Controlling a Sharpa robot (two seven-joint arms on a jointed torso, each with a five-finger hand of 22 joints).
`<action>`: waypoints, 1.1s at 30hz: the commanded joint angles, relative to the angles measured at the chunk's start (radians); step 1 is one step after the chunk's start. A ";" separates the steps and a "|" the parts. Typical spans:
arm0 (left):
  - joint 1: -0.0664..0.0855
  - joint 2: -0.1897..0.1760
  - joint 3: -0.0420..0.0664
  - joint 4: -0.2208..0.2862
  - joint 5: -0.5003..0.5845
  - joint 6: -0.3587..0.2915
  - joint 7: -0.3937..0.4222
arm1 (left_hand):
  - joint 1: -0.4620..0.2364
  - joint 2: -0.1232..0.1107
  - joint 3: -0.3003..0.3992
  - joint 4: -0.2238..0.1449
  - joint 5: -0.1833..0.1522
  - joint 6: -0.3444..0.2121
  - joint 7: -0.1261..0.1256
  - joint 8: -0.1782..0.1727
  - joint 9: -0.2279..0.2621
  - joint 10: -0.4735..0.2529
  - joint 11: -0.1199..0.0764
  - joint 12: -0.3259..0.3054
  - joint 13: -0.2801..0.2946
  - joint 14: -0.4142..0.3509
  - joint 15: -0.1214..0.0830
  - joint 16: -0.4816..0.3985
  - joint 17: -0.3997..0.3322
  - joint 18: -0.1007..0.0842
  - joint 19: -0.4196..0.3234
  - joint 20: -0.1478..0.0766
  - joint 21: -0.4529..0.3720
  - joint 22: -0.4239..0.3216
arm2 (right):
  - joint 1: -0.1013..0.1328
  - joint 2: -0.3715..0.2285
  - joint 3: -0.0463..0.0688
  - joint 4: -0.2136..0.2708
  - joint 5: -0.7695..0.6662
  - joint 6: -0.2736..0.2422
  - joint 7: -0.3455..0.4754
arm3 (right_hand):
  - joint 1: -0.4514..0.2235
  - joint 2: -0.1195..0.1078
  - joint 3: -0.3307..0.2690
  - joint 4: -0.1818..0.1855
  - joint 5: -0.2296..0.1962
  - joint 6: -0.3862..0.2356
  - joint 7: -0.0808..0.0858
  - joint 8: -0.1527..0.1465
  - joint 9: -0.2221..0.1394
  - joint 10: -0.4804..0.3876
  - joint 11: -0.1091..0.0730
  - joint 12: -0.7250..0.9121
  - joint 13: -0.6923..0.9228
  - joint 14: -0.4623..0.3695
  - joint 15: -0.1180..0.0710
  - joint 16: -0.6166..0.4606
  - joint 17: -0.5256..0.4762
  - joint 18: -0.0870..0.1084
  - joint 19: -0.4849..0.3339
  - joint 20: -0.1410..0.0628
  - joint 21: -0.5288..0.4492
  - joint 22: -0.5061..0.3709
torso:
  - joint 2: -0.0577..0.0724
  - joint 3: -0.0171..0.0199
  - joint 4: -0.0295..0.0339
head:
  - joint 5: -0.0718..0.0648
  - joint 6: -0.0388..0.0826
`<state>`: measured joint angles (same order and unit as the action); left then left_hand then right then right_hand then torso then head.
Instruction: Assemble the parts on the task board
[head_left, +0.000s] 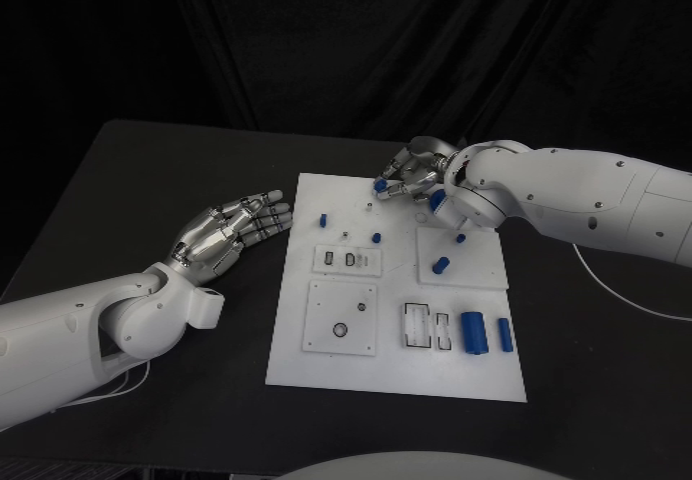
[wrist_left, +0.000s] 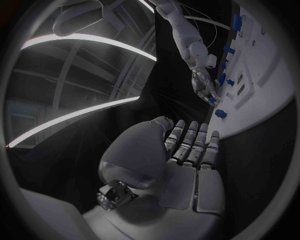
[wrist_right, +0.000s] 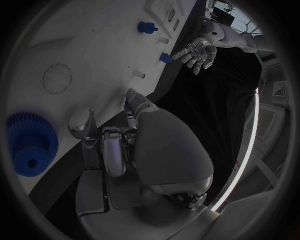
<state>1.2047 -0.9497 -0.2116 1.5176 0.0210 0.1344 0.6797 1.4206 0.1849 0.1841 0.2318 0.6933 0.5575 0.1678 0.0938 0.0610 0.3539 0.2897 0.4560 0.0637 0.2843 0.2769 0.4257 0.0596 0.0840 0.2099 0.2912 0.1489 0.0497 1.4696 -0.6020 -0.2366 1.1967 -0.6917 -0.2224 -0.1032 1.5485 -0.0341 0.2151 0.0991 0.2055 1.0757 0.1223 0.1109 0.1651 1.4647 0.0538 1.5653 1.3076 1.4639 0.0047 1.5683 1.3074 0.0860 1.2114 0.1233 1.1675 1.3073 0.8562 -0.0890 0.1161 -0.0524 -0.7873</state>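
The task board (head_left: 397, 385) lies flat in the middle of the black counter (head_left: 144, 160). The left hand (head_left: 231, 232) hovers over the bare counter just beside the board's left edge, palm turned sideways, fingers (wrist_left: 187, 145) stretched out side by side and holding nothing — it touches no part.

The right hand (head_left: 411, 170) reaches in over the board's far edge, its fingers (wrist_right: 115, 150) curled in close around a small blue part (head_left: 381, 184) at their tips; the right wrist view shows a sliver of blue (wrist_right: 127, 105) between them, so the hand appears to pinch it, just above the white surface. A blue gear (wrist_right: 30, 143) sits on the board near that hand.

Other blue pieces are spread over the board: a small peg (head_left: 325, 218) near the far left, another peg (head_left: 376, 238) further in, a short cylinder (head_left: 441, 265) on the raised square plate, and two long blue blocks (head_left: 473, 334) standing side by side near the right edge, beside white slotted inserts (head_left: 418, 326).
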 joint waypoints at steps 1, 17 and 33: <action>-0.002 0.001 0.000 0.000 -0.003 0.018 0.093 | -0.008 0.000 0.004 0.001 -0.002 0.004 0.027 0.005 0.001 0.005 0.002 0.001 0.001 0.001 0.006 0.003 0.001 -0.006 -0.007 0.000 -0.006 -0.001 | -0.005 -0.001 -0.003 0.000 -0.016 0.017 -0.042 | -0.001 0.005 -0.001 -0.004 0.003 -0.004 0.002 0.000 0.033 0.055 0.006 -0.003 0.233 0.099 0.008 0.000 0.255 0.021 -0.007 -0.001 -0.005 0.122 | 0.000 -0.0006 0.0006 | -0.001 -0.002; -0.002 0.002 0.000 -0.001 -0.003 0.020 0.091 | -0.008 0.000 0.004 0.001 -0.002 0.004 0.027 0.005 0.001 0.005 0.002 0.001 0.001 0.001 0.006 0.003 0.001 -0.006 -0.007 0.000 -0.006 -0.001 | -0.005 0.002 -0.003 0.009 -0.016 0.013 -0.007 | -0.009 0.006 -0.005 0.001 -0.005 0.000 0.001 0.001 0.032 0.060 0.006 -0.002 0.235 0.100 0.009 0.000 0.256 0.020 -0.007 0.000 -0.004 0.122 | 0.000 -0.0001 0.0000 | -0.001 -0.004; -0.003 0.002 0.000 -0.002 -0.003 0.023 0.087 | -0.010 -0.001 0.008 0.001 -0.003 0.003 0.027 0.005 0.001 0.004 0.001 0.002 0.001 0.002 0.006 0.005 0.002 -0.006 -0.008 0.000 -0.007 -0.002 | -0.005 0.004 -0.003 0.017 -0.018 -0.004 0.024 | -0.012 0.002 -0.010 0.002 -0.008 -0.002 0.000 0.000 0.031 0.057 0.006 -0.003 0.233 0.098 0.009 0.000 0.255 0.022 -0.011 0.001 -0.009 0.120 | 0.000 -0.0009 0.0002 | -0.001 -0.005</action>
<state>1.2040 -0.9492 -0.2116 1.5144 0.0210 0.1386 0.6797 1.4207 0.1849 0.1868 0.2345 0.6934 0.5575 0.1678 0.0938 0.0610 0.3539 0.2897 0.4560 0.0637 0.2843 0.2769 0.4256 0.0596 0.0839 0.2099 0.2912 0.1452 0.0487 1.4695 -0.6001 -0.2385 1.2063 -0.7014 -0.2276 -0.0886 1.5436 -0.0304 0.2110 0.1005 0.2004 1.0670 0.1238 0.1056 0.1657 1.4647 0.0537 1.5653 1.3074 1.4668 0.0076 1.5683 1.3074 0.1023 1.2077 0.1269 1.1616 1.3079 0.8560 -0.0895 0.1166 -0.0537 -0.7914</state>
